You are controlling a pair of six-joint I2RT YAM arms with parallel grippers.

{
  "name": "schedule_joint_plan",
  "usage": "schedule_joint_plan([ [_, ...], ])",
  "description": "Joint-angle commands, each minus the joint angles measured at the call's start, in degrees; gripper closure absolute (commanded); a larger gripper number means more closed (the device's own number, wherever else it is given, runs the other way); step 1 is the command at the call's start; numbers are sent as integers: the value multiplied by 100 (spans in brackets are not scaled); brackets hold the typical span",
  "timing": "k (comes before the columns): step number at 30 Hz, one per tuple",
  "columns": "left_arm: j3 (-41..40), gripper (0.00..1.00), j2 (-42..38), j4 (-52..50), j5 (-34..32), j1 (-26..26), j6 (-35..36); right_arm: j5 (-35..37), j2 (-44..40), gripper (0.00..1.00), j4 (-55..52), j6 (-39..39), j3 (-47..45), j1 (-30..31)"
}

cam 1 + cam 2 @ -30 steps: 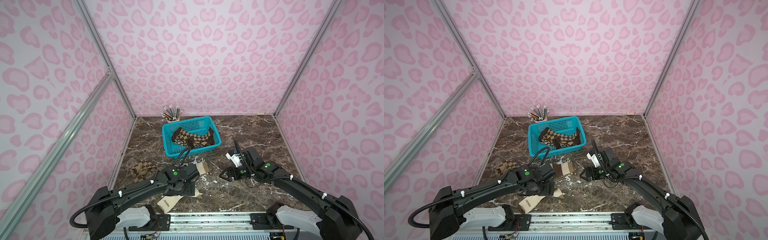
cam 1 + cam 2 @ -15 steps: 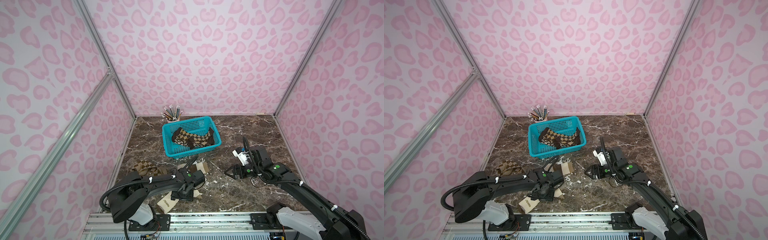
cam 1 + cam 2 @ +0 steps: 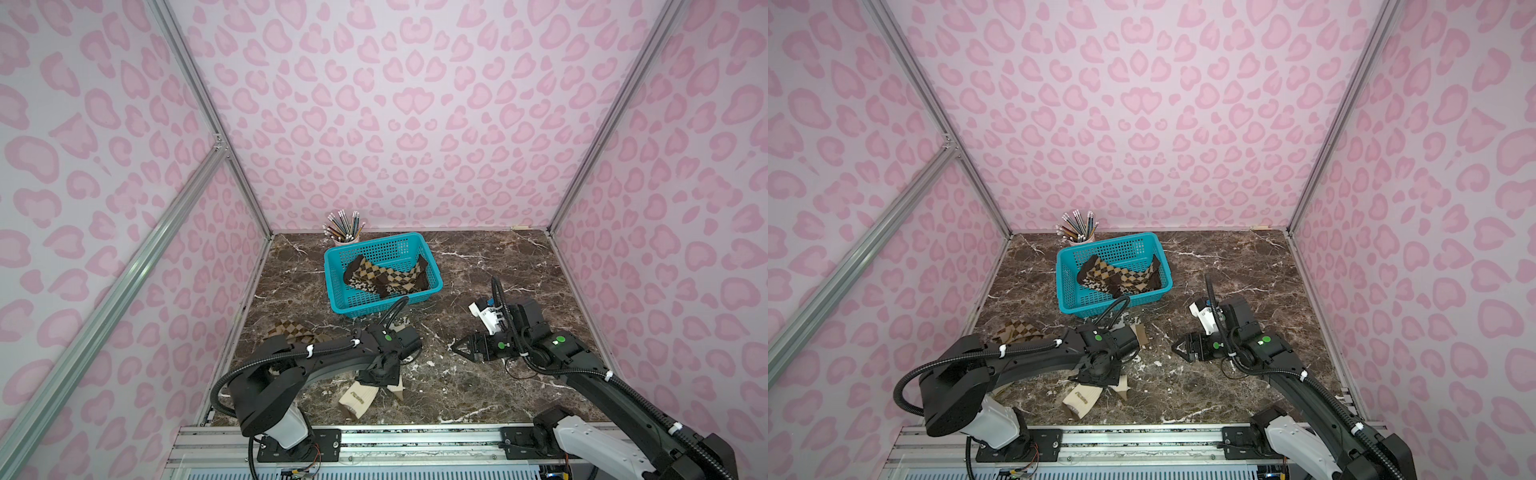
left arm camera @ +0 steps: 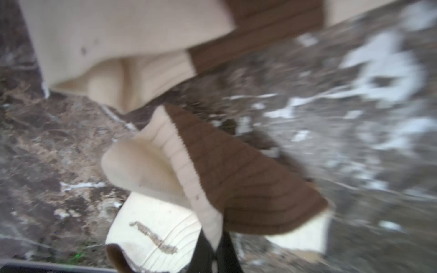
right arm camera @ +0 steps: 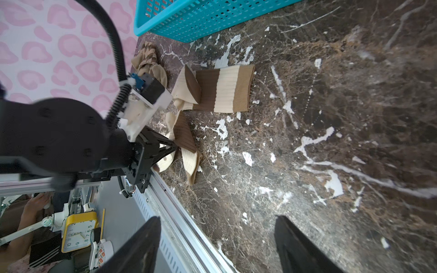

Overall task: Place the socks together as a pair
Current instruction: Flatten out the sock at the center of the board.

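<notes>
A cream ribbed sock with a brown band [image 3: 359, 399] [image 3: 1081, 399] lies crumpled near the table's front edge. My left gripper [image 3: 376, 376] [image 3: 1094, 376] [image 4: 215, 255] points down and is shut on a cream fold of it [image 4: 212, 227]; the right wrist view shows the pinch on this sock [image 5: 186, 141]. A matching cream and brown sock [image 5: 222, 88] [image 4: 118, 35] lies flat just behind, mostly hidden by the left arm in both top views. My right gripper [image 3: 455, 348] [image 3: 1177, 347] [image 5: 216, 219] hangs open and empty to the right of them.
A teal basket [image 3: 332, 282] [image 3: 1065, 286] behind holds brown-tan argyle socks [image 3: 386, 276]. Olive-beige check socks [image 3: 291, 330] [image 5: 147, 61] lie by the left wall. A cup of pencils [image 3: 345, 230] stands in the back corner. The metal rail [image 5: 179, 212] borders the front edge.
My left gripper has shut on the cream sock and drawn it a little to the right and away from the front edge. The right arm has drawn back to the right, still open.
</notes>
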Motion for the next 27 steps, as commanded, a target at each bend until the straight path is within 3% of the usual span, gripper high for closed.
schedule_joint_plan([
  [1,448,96,-244,443,766,39,-133,-98,-56,20,103,85,-12,-7],
  [7,760,96,-709,1337,1651,386,-619,-233,-76,20,268,259,-23,0],
  [13,644,96,-1113,3051,2156,722,-1561,-510,-1,20,560,501,-10,0],
  [22,25,97,-1125,5941,2115,774,-2838,-1503,112,19,1797,1731,-280,-113],
  [27,83,96,-973,6527,1995,772,-2921,-2110,142,20,2437,2457,-513,-583],
])
